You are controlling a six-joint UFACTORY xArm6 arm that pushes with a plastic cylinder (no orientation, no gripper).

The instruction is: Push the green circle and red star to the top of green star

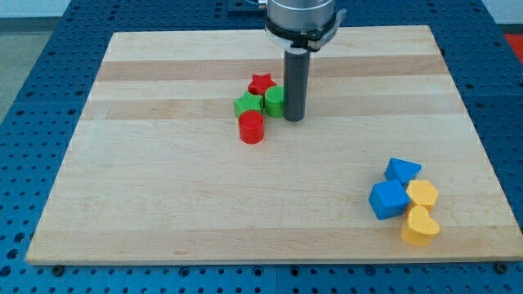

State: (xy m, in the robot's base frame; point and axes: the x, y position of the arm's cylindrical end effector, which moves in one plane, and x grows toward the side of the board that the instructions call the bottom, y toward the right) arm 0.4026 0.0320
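Arm upright at view's top; my tip (294, 119) down, seemingly touching board.

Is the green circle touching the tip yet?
Appears touching: green circle sits against my tip on its left; no gap shows.

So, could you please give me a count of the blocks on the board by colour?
Red: 2, the red star and red cylinder
Green: 2, green star, green circle
Blue: 2
Yellow: 2
Total: 8

No words, numbers or signs can be read anywhere. Nothing is written on the blocks, the table or the arm.
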